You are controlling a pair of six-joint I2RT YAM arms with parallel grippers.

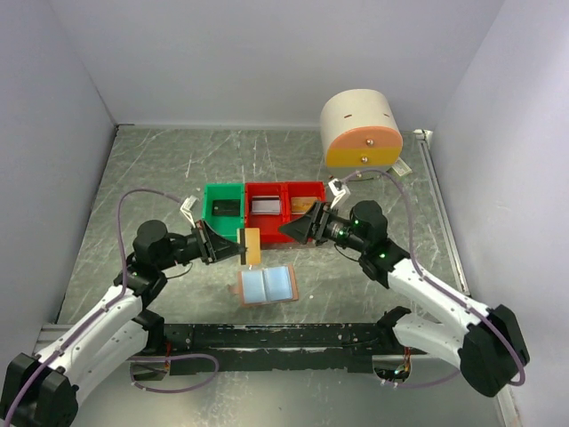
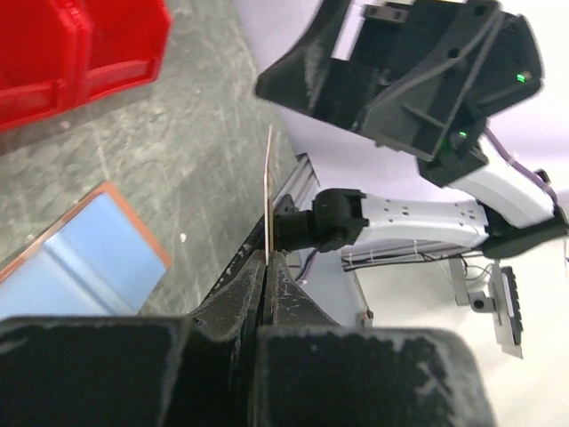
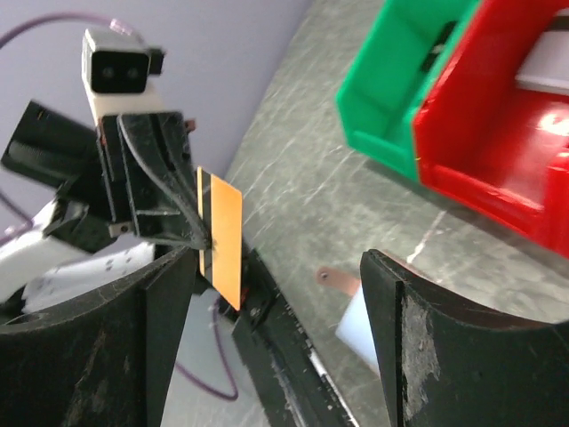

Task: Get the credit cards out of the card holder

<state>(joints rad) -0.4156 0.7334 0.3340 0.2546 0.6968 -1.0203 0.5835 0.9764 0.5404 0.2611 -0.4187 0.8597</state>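
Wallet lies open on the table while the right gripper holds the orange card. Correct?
No. The left gripper holds the card, as the right wrist view shows; the right gripper is open and empty. The wallet does lie open.

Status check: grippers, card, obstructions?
Left gripper shut on gold card, held upright. Right gripper open, empty, facing it. Card holder lies open below. Nothing between grippers.

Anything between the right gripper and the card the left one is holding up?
Nothing visible. The open right gripper faces the card across a clear gap; the left gripper pinches one edge. The card holder lies below, out of the path.
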